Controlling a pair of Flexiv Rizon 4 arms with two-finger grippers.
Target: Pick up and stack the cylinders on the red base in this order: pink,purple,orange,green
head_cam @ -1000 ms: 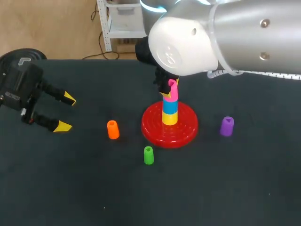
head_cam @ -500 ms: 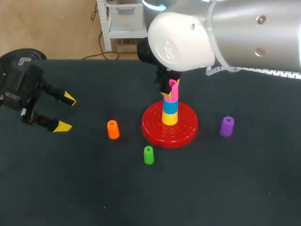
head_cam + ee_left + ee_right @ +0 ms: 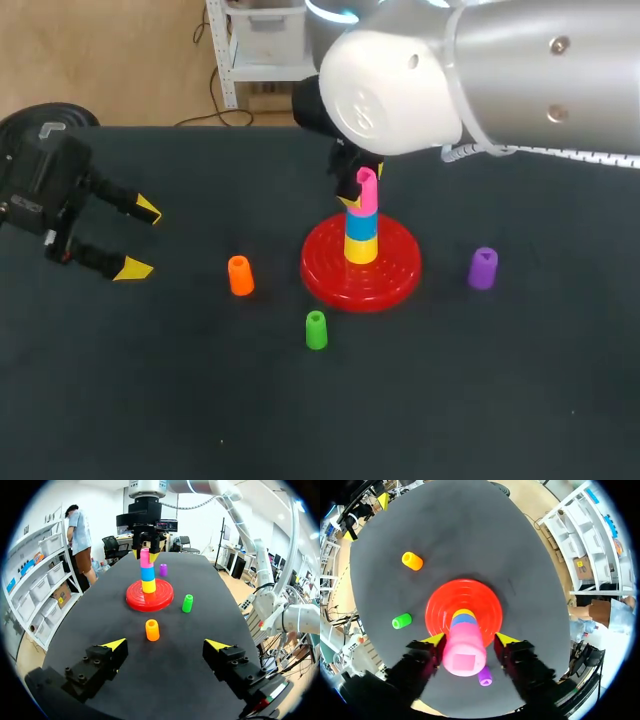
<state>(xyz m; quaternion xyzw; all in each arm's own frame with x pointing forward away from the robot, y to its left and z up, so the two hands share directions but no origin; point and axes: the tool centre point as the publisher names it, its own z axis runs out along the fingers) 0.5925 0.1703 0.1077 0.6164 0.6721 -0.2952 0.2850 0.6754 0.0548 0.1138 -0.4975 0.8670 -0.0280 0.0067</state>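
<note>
Pink cylinder point(image 3: 366, 192) sits where it did a second ago, atop the stack; only my right arm point(image 3: 500, 70) has shifted slightly. All else on the dark table point(image 3: 200, 400) is unmoved. My left gripper point(image 3: 140, 239) hangs wide open near the left edge. The red base point(image 3: 390, 280) stands mid-table, bearing a yellow ring point(image 3: 361, 250), a blue ring point(image 3: 361, 225) and the pink cylinder, which my open right gripper point(image 3: 470, 640) flanks on both sides. The purple cylinder point(image 3: 483, 268) stands right of the base, the orange cylinder point(image 3: 240, 275) left, the green cylinder point(image 3: 316, 330) in front, each apart from it.
</note>
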